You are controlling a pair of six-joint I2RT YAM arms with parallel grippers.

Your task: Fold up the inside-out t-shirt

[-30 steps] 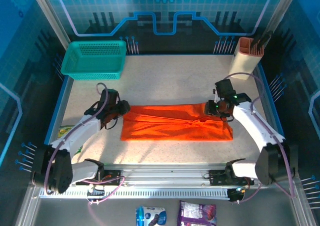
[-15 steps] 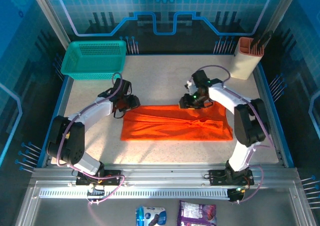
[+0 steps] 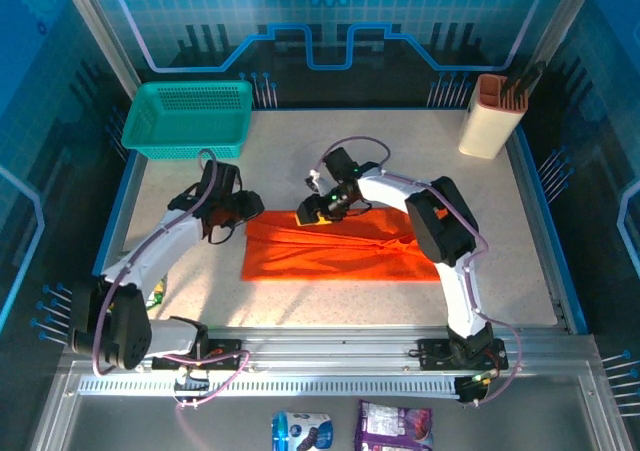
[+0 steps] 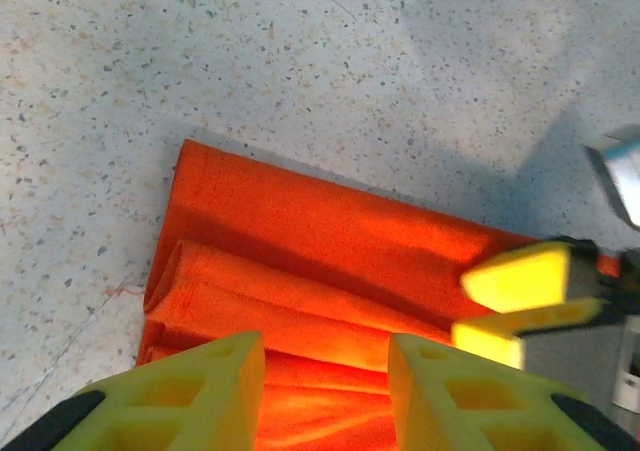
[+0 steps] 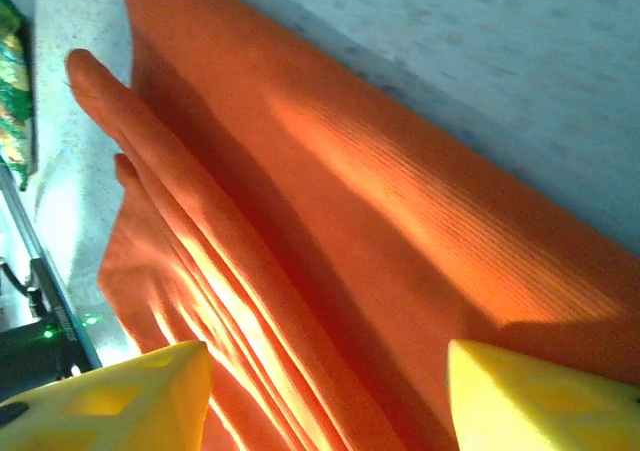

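The inside-out t-shirt (image 3: 340,256) lies on the table as a long flat orange-red strip, with folded layers showing along its length. My left gripper (image 3: 248,211) hovers at the strip's left end. In the left wrist view its jaws (image 4: 325,386) stand apart over the cloth (image 4: 300,231), with nothing pinched. My right gripper (image 3: 312,214) is over the strip's far edge, left of the middle. Its jaws (image 5: 325,401) are wide open above the ridged folds (image 5: 380,191). The right gripper's yellow fingers (image 4: 520,291) also show in the left wrist view, close by on the right.
A teal mesh basket (image 3: 188,119) stands at the back left and a beige holder (image 3: 490,116) at the back right. A green packet (image 3: 158,291) lies near the left arm. Two snack packets (image 3: 303,433) lie in front of the rail. The right arm arches over the shirt's right part.
My right gripper has travelled left along the shirt's far edge, from the right end to left of the middle, and its jaws have widened. The left gripper stays at the left end.
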